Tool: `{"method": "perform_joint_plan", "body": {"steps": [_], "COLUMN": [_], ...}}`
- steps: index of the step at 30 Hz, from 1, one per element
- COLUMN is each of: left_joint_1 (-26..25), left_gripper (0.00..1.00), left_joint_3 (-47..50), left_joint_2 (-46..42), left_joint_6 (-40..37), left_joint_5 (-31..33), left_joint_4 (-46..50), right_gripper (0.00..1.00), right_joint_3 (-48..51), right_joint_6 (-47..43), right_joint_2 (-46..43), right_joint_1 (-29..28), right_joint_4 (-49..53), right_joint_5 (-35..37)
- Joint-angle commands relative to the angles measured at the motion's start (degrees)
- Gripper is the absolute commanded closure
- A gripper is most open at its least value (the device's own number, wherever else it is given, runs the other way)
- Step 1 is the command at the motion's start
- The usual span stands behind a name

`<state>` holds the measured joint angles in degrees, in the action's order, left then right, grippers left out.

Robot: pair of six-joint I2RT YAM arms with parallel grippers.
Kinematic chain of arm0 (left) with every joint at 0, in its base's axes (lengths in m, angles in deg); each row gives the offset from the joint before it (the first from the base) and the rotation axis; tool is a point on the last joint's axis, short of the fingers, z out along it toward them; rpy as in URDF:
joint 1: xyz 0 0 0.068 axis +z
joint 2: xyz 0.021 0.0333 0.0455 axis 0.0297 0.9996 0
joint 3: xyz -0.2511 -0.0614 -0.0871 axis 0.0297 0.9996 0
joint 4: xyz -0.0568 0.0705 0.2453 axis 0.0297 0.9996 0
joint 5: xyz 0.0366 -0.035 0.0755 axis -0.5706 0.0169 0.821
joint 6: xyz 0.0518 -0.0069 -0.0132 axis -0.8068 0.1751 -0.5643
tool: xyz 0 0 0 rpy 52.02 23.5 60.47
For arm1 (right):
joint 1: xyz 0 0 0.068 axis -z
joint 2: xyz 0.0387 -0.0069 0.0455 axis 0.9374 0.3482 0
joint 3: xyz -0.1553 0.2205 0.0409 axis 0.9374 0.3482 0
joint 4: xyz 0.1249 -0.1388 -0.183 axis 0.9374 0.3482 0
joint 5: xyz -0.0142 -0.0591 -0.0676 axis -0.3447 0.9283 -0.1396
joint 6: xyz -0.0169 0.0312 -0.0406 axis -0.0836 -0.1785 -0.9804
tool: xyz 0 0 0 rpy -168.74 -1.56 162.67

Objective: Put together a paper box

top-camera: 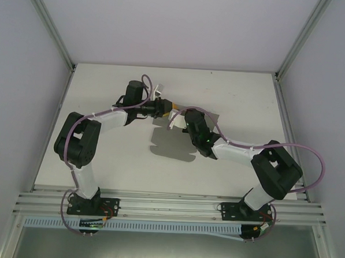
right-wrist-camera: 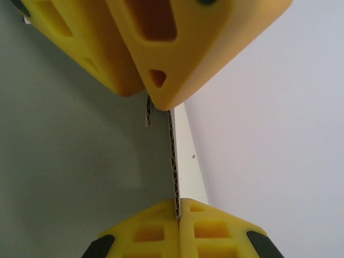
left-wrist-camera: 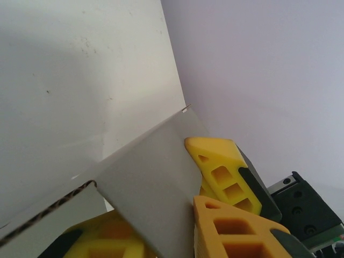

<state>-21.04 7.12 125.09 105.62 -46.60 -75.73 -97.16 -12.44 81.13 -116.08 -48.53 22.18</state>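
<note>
**Box held aloft between two hands**

Above mid-bench (top-camera: 105,85), the paper box (left-wrist-camera: 156,183) is held up on edge. Its panel runs straight out from the right hand (right-wrist-camera: 177,207), which is clamped on the edge, to the left hand (right-wrist-camera: 148,94), part open around a flap just beyond. Both hands are equally near. The box's long axis is unclear.

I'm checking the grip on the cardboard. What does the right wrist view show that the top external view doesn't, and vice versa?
Right wrist: the corrugated edge of the paper box pinched in the shut right gripper. Top external: the grey panels and flaps of the raised cardboard from above. Both: the left gripper meeting the right one on the box.
</note>
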Motion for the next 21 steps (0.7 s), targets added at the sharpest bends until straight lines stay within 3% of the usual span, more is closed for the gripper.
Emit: {"method": "perform_joint_plan", "body": {"steps": [1, 5, 10, 17, 21], "left_joint_1": [-1.23, -1.19, -0.87, 7.18, 8.26], "left_gripper": [0.79, 0.63, 0.46, 0.29, 0.15], "left_joint_3": [-0.82, 0.62, 5.75, 20.84, 24.71], "left_joint_2": [0.42, -2.47, -12.18, -21.61, -24.98], "left_joint_6": [-0.03, -3.59, -16.19, -21.39, -31.68], "left_joint_5": [0.2, 1.01, 11.63, 9.45, 12.94], "left_joint_4": [-2.91, 0.42, 13.5, 9.51, 8.94], "right_gripper": [1.0, 1.0, 1.0, 1.0, 1.0], "right_joint_3": [1.22, 1.53, 1.31, -0.69, -3.06], "right_joint_6": [2.75, 2.62, 3.48, 6.92, 9.83], "right_joint_2": [-1.35, -2.22, -5.29, -9.88, -11.42], "right_joint_1": [-1.63, -1.49, 0.68, 4.36, 6.53], "right_joint_4": [-2.33, -1.87, 2.04, 12.75, 19.81], "right_joint_5": [-4.43, -3.23, -4.82, -12.36, -18.89]}}
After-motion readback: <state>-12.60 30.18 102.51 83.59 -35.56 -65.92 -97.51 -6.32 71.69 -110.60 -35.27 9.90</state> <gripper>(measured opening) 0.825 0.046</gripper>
